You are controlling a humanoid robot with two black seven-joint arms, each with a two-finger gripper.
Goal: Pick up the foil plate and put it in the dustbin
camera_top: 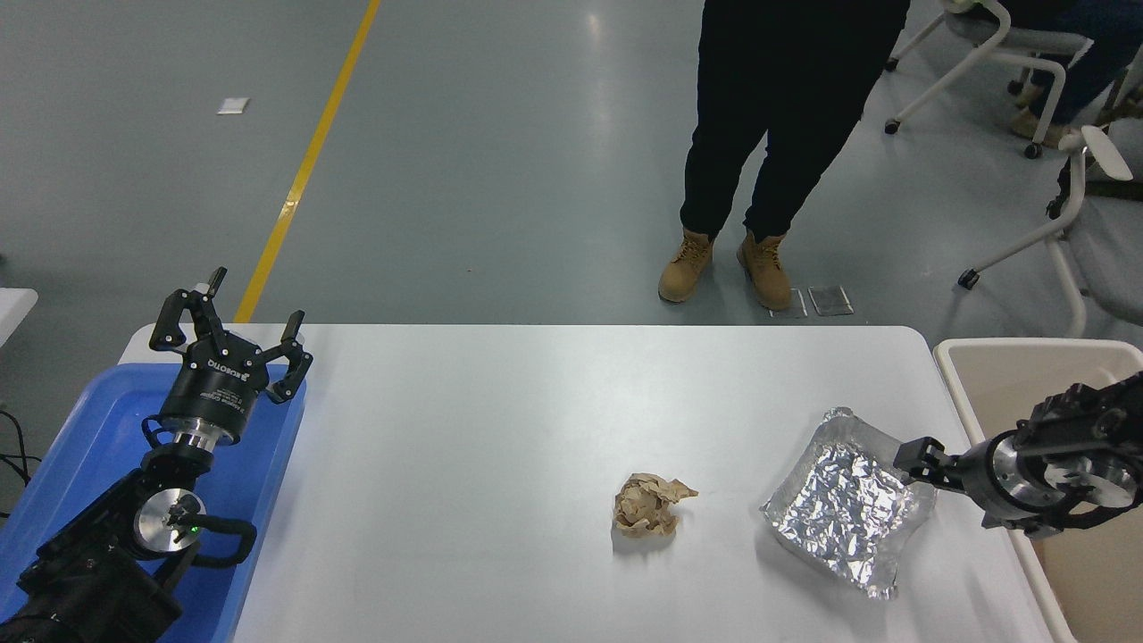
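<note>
Head view: right gripper (920, 462) at the foil plate's (839, 509) right rim, fingers' state unclear.

1. White table (500, 402), rounded far corners.
2. Foil plate (844, 513) lies on it near the right edge, toward the near side, open side up.
3. Crumpled brown paper wad (645, 506) lies left of the plate, apart from it.
4. Blue tray (98, 429) overlaps the left edge.
</note>
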